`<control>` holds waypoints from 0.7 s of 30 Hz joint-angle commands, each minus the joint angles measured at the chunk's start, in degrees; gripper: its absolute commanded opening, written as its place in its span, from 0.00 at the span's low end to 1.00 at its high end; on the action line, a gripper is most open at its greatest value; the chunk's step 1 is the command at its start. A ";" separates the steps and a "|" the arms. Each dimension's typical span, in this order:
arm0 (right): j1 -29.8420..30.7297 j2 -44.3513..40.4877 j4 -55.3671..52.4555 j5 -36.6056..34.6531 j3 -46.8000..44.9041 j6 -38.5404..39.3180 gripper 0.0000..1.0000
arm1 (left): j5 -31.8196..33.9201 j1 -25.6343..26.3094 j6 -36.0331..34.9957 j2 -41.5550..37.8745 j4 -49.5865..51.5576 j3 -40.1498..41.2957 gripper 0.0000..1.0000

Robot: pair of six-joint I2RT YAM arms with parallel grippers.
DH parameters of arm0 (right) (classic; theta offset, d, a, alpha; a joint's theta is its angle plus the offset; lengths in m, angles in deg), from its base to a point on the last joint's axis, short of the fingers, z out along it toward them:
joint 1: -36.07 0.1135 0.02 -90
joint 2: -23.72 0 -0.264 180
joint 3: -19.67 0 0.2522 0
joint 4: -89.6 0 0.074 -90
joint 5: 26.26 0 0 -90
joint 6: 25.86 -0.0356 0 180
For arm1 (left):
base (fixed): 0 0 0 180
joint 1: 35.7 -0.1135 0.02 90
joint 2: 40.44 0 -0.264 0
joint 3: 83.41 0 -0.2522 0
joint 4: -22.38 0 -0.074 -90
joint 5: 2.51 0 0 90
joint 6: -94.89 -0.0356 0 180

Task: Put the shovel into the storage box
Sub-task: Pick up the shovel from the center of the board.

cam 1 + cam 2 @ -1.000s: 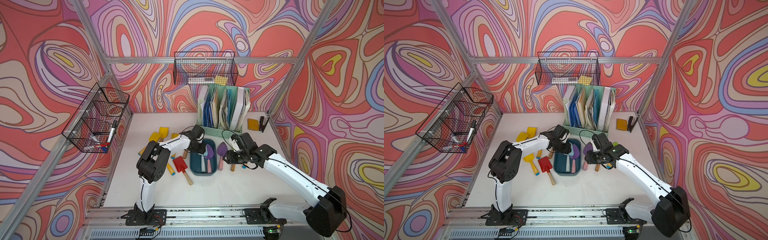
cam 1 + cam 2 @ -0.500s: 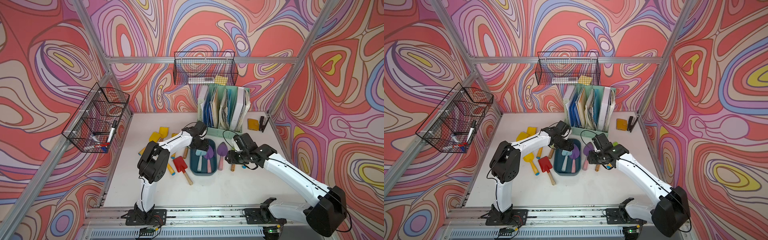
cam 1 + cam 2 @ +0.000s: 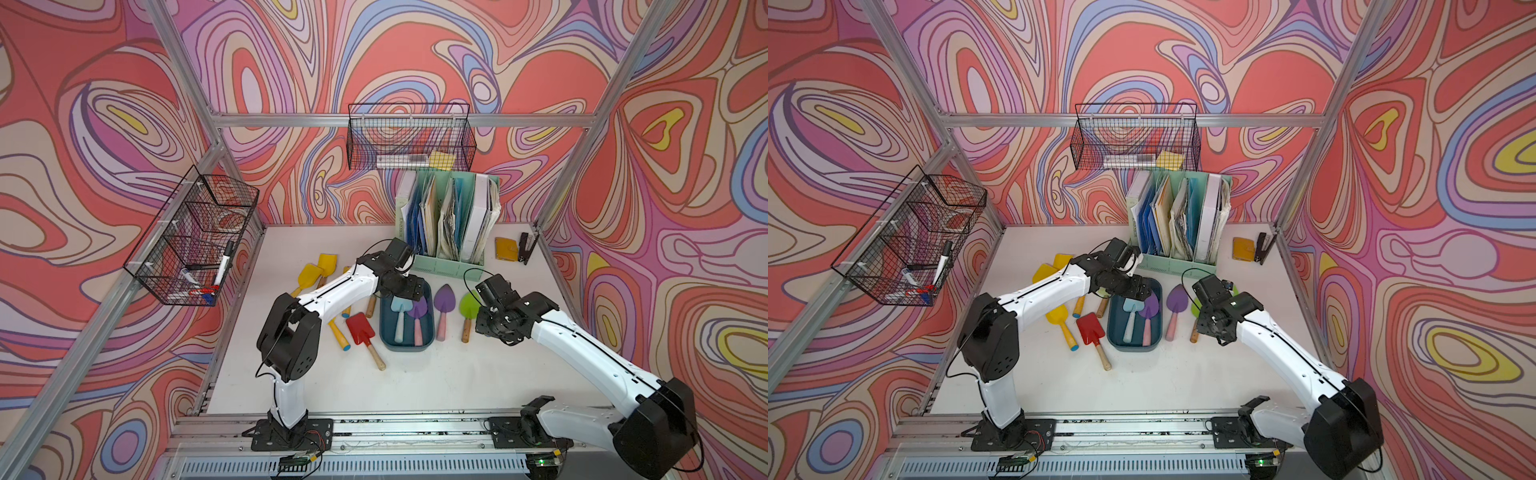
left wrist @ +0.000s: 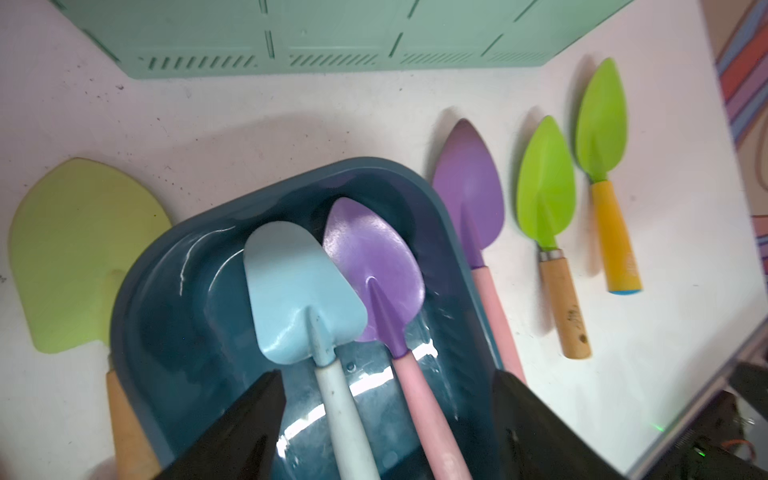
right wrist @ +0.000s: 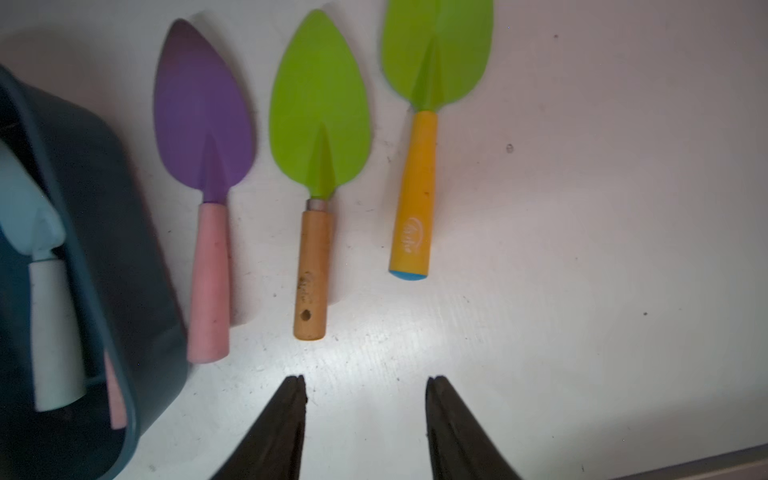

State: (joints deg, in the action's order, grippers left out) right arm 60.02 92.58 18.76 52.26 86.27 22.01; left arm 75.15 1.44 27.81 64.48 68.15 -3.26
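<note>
The dark teal storage box [image 3: 405, 345] [image 3: 1133, 347] [image 4: 137, 299] sits mid-table. Two shovels lie inside it: a light blue one [image 3: 400, 309] [image 4: 299, 291] with a white handle and a purple one [image 3: 418, 311] [image 4: 374, 266] with a pink handle. My left gripper [image 4: 386, 378] [image 3: 405, 291] hangs over the box's far end, open, its jaws wide on either side of both handles and touching neither. My right gripper [image 5: 365, 378] is open and empty over bare table. It is just short of the handle ends of a purple shovel [image 5: 203, 124] and two green shovels [image 5: 320, 112] [image 5: 436, 54].
A red shovel [image 3: 361, 330], yellow shovels [image 3: 309, 275] and a pale green one [image 4: 75, 257] lie left of the box. The mint-green file organiser [image 3: 449, 266] stands just behind it. Black wire baskets [image 3: 409, 137] [image 3: 195, 241] hang on the walls. An orange pad [image 3: 507, 249] and a stapler [image 3: 525, 247] lie back right.
My left gripper has opened wide and let go of the light blue shovel, which now lies in the box. The right arm has moved sideways and a little lower.
</note>
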 commanded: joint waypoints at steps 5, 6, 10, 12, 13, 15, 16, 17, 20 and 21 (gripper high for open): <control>-9.13 -0.27 5.54 4.72 -4.32 2.02 0.48 | -6.82 0.38 4.39 -7.01 -7.25 4.88 0.86; -9.47 0.48 6.34 4.93 -4.31 2.39 0.48 | -7.10 0.47 4.71 -7.39 -7.84 5.30 0.86; -10.44 4.52 8.91 5.42 -3.81 3.28 0.48 | -7.24 0.65 4.94 -8.58 -8.82 6.57 0.87; -10.98 6.27 10.01 5.50 -3.60 3.43 0.48 | -7.39 0.73 4.96 -8.83 -9.06 7.10 0.87; -11.24 7.10 10.75 5.60 -3.57 3.61 0.48 | -7.51 0.73 5.03 -8.99 -9.31 7.32 0.87; -11.79 8.93 11.73 5.48 -3.53 3.94 0.49 | -7.74 0.82 5.37 -9.25 -9.96 7.90 0.87; -12.04 9.80 12.27 5.34 -3.53 4.15 0.49 | -7.78 0.82 5.46 -9.38 -10.08 8.05 0.87; -12.25 10.63 12.61 5.22 -3.53 4.31 0.50 | -7.88 0.96 5.52 -9.39 -10.10 8.16 0.87; -13.09 12.55 14.45 5.15 -4.09 4.68 0.50 | -7.96 1.04 5.47 -9.47 -10.15 8.39 0.88; -13.34 13.23 15.24 5.31 -4.33 4.86 0.50 | -7.90 1.02 5.56 -9.48 -10.19 8.45 0.87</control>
State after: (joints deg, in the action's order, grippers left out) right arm 47.47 104.49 30.87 57.59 82.29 25.91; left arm 68.00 2.06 33.01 57.14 59.52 4.52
